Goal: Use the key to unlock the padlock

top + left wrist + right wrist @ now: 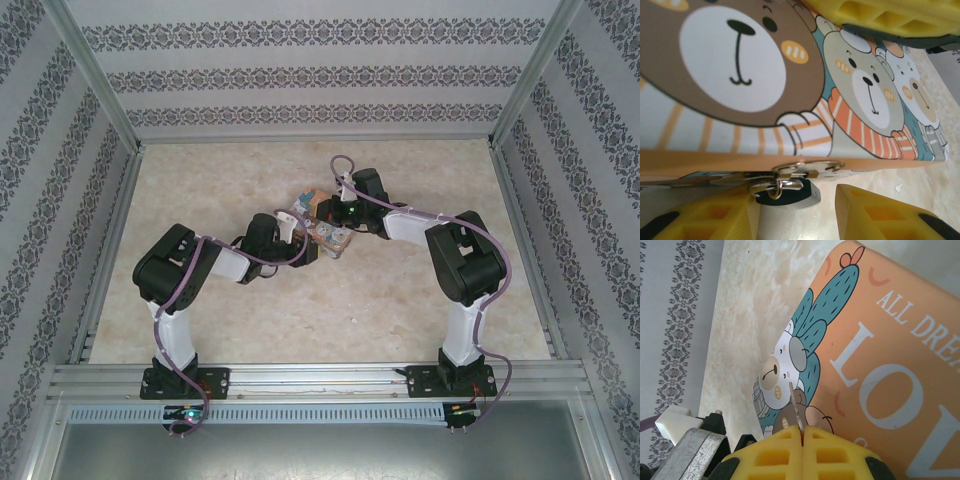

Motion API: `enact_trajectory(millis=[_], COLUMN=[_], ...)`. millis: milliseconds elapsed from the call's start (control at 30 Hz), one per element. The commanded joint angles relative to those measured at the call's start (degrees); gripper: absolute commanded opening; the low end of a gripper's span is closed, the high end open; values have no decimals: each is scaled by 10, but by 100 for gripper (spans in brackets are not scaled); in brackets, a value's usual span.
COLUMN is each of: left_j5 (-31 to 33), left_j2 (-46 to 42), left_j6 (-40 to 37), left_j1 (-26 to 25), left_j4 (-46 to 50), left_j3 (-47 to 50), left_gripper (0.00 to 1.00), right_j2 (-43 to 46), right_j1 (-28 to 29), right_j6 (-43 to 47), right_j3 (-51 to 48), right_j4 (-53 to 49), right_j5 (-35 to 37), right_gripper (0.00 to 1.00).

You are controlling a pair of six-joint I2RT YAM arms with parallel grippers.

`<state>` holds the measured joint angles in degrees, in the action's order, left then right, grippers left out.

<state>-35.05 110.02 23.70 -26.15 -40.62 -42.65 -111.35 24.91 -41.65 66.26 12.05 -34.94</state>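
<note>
Carefully — right gripper [802, 430] clamped on the key [795, 407], left gripper [797, 202] spread either side of the padlock [790, 195] hanging from the clasp [810, 166] of the tin [740, 75] — we need to line the key up squarely before pushing.

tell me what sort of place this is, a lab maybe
Probably a robot test cell, not a home: a silvery aluminium frame holds grey floral-patterned wall panels around a beige marble-look tabletop, with two white-and-black robot arms bolted at its near edge.

Bare table [330, 310] lies open around the tin [318, 215]. The left gripper's [797, 200] parted fingers [715, 217] flank the padlock [790, 194] under its edge; the right gripper [802, 432], pinching the key [795, 407], crowds its face.
</note>
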Motion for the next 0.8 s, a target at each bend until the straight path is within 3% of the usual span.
enact_trajectory(millis=[0,367,767], left_j5=[-16,15,41], left_j2=[-3,4,16], left_j6=[13,49,98], left_j1=[-11,-11,-11], left_j4=[-36,-35,32], left_j3=[12,-6,-45], left_gripper=[42,42,33], right_j2=[-17,-15,-6], right_j1=[9,10,14], right_j6=[10,12,7], right_j3=[-18,-20,-29], right_j4=[-84,-85,-83], right_j5=[11,11,14], right_gripper=[0,0,0])
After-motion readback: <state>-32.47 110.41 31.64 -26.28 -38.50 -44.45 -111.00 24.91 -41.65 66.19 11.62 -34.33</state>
